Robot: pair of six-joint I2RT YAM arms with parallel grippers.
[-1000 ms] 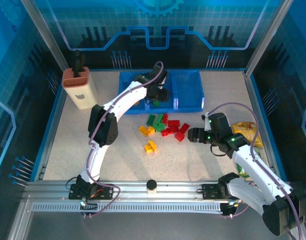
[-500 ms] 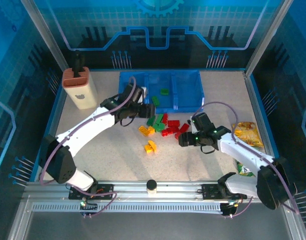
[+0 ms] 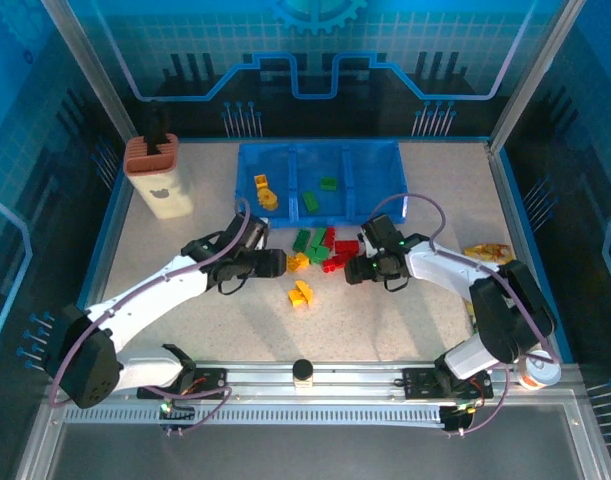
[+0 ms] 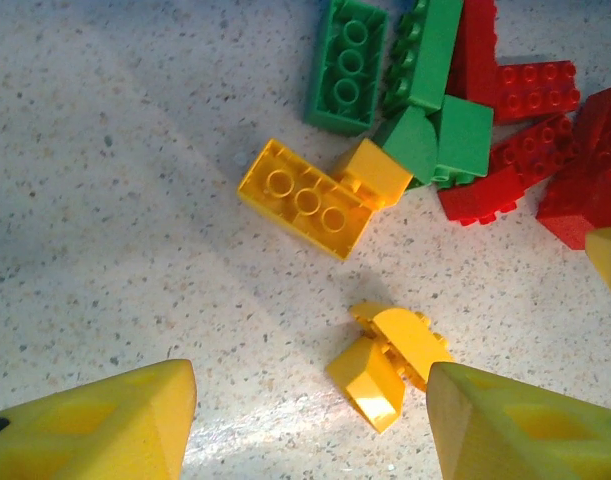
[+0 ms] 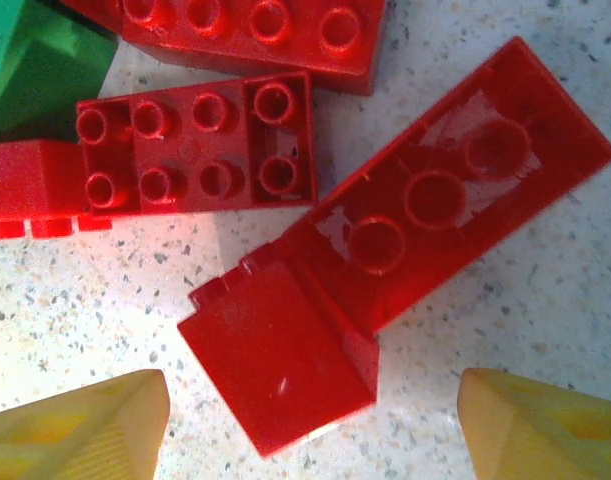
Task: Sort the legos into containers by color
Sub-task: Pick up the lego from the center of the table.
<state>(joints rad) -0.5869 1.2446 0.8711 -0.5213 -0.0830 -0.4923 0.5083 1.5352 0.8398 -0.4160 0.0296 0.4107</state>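
Note:
The blue bin (image 3: 385, 165) stands at the back, with a yellow lego (image 3: 262, 190) in its left compartment and two green legos (image 3: 311, 200) in the middle one. Red, green and yellow legos lie piled on the table (image 3: 330, 250). My left gripper (image 3: 278, 263) (image 4: 310, 425) is open and well above the table, just short of a pair of small yellow legos (image 4: 390, 355); a longer yellow lego (image 4: 305, 197) lies beyond. My right gripper (image 3: 351, 270) (image 5: 310, 430) is open, its fingers either side of a small red lego (image 5: 280, 355) that touches a long upturned red lego (image 5: 445, 185).
A cream holder with a rust-red top (image 3: 157, 178) stands at the back left. A yellow snack bag (image 3: 490, 254) lies at the right, beside my right arm. A black knob (image 3: 303, 371) sits on the front rail.
My left arm has drawn back from the bin and come over beside the yellow legos. My right gripper has moved left up to the red legos.

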